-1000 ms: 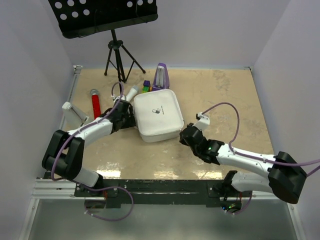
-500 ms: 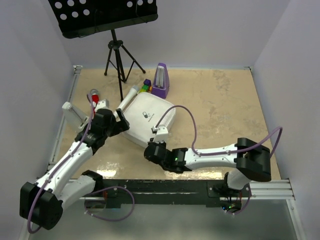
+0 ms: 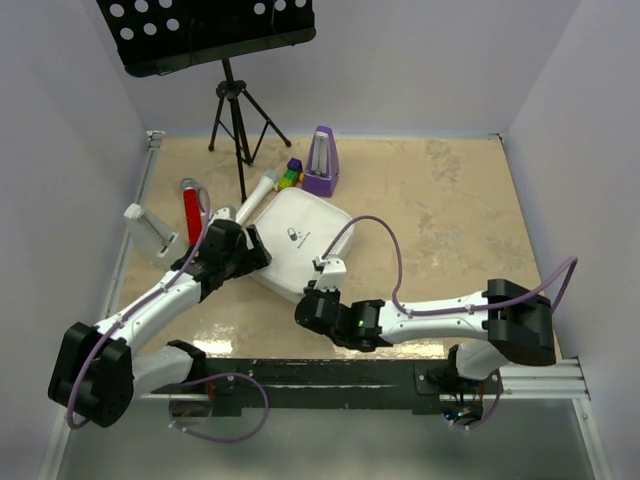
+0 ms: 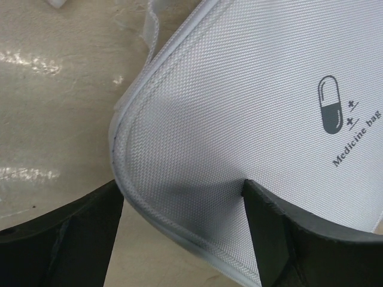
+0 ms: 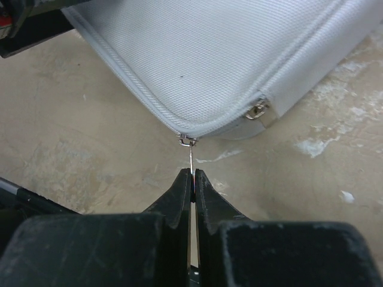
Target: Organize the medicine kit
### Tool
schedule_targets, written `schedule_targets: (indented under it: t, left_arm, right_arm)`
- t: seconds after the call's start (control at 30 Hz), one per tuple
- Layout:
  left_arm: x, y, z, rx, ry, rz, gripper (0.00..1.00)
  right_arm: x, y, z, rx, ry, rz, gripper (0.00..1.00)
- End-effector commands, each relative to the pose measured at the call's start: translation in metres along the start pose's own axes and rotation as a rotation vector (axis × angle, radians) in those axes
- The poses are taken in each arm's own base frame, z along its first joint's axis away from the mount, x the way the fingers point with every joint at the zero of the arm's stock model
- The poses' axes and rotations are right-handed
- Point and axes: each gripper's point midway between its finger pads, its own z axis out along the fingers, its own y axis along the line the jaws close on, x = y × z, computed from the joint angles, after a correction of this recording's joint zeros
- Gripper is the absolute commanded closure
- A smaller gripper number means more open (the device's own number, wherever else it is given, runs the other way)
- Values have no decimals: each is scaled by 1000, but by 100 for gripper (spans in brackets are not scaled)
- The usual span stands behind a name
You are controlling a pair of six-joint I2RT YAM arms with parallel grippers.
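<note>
Opening the case, by my reckoning: my right jaws pinch the zipper pull [image 5: 190,153] at the near corner of the closed medicine kit [image 3: 300,238], mid-worktop [image 3: 450,220]. My left jaws gape astride its left corner. Next: draw the pull along the seam, case steadied.

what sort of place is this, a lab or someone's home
Most likely a robotics lab test cell: the left arm and right arm are bolted to a metal rail beside a plain-walled tabletop holding unrelated props: a music stand, purple metronome and medicine bag.
</note>
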Motion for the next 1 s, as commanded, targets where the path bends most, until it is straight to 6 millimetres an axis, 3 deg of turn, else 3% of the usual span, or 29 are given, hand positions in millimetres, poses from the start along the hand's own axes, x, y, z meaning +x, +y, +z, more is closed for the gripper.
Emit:
schedule_targets:
  t: [0.0, 0.13, 0.33, 0.4, 0.43, 0.5, 0.53, 0.63, 0.77, 0.97]
  left_arm:
    - [14, 32, 18, -115, 20, 57, 22]
    - [19, 38, 23, -124, 23, 61, 29]
    - [18, 37, 27, -126, 31, 71, 35]
    - [18, 35, 26, -116, 39, 70, 32]
    - [16, 31, 24, -106, 41, 74, 24]
    - [13, 24, 18, -78, 45, 75, 10]
    - [8, 19, 13, -58, 34, 75, 5]
    - [-12, 5, -9, 11, -45, 63, 0]
    - [-49, -5, -46, 49, -198, 55, 0]
    - [-76, 20, -76, -94, -324, 26, 0]
  right_arm:
    - [25, -63, -19, 176, 74, 11, 100]
    - [33, -89, -32, 207, 92, 101, 100]
    - [26, -81, -43, 106, 76, 251, 100]
    - [16, -74, -44, 72, 47, 236, 100]
    - [12, -67, -46, 52, 44, 219, 100]
    - [2, -56, -50, 10, 26, 186, 80]
    - [-5, -50, -53, -12, 12, 189, 64]
    - [-32, -34, -65, -74, -46, 196, 37]
    - [-63, -26, -77, -86, -120, 189, 24]
    - [-125, -57, -103, -6, -372, 220, 14]
